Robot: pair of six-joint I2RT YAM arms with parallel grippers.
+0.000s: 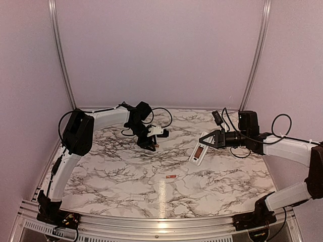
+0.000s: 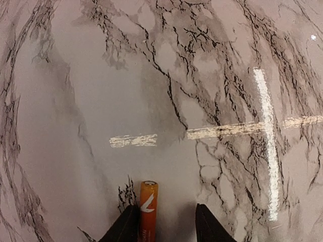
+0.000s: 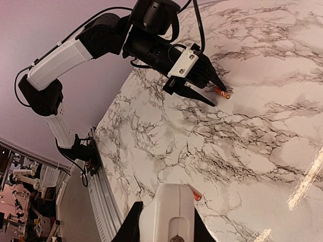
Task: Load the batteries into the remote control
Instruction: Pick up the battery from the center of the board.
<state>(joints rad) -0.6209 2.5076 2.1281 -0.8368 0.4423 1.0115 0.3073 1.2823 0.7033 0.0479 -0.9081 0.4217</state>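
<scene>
Remote control [image 1: 199, 151], white plastic bar, slim orange battery [image 2: 148, 209], veined marble table [image 2: 75, 101]

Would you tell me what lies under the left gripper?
One orange battery lies on the marble table between the left gripper's open jaws; its rear end cannot be seen.

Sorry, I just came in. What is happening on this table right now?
The right tool is shut on the white remote control at the right of the marble table. The left tool is open and low over the table, with one orange battery lying between its fingers, not yet gripped. A second battery lies loose nearer the front edge.
</scene>
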